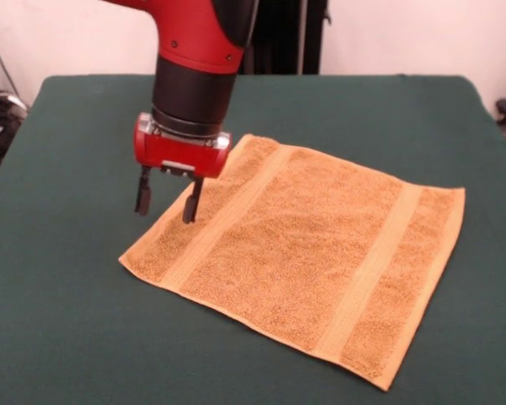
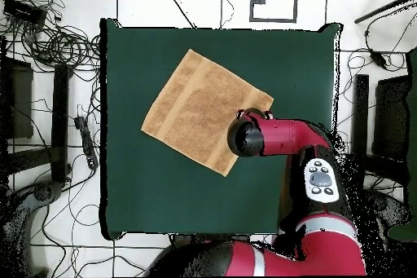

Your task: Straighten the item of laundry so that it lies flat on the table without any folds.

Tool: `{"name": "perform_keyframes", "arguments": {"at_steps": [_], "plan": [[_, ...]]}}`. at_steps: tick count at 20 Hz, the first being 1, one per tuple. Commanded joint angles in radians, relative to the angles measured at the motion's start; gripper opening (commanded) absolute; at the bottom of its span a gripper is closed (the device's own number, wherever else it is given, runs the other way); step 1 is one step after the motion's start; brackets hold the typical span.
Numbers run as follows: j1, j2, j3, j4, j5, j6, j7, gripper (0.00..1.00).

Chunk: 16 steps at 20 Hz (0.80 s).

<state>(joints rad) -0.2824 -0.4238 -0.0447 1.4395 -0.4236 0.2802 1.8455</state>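
The orange-tan towel (image 1: 308, 253) lies spread out on the dark green table (image 1: 59, 304), turned like a diamond, with two lighter bands showing near opposite edges. It looks flat, with no fold visible. No label shows. My gripper (image 1: 167, 199) hangs just above the towel's left edge, open and empty, one finger over bare cloth and the other over the towel. In the overhead view the towel (image 2: 195, 108) lies near the table's middle, and the arm's wrist (image 2: 246, 138) covers its lower right edge and hides the gripper.
The table (image 2: 138, 193) has wide bare cloth on all sides of the towel. Cables and stands (image 2: 49, 42) lie on the floor around the table, off its edges.
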Motion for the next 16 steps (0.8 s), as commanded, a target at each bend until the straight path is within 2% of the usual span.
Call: {"name": "perform_keyframes", "arguments": {"at_steps": [1, 9, 16], "plan": [[-0.068, 0.098, 0.201, 0.076, -0.013, -0.032, -0.005, 1.00], [-0.214, 0.178, 0.374, 0.074, -0.063, -0.072, -0.083, 1.00], [-0.167, 0.192, 0.325, 0.021, -0.094, -0.070, -0.034, 1.00]]}}
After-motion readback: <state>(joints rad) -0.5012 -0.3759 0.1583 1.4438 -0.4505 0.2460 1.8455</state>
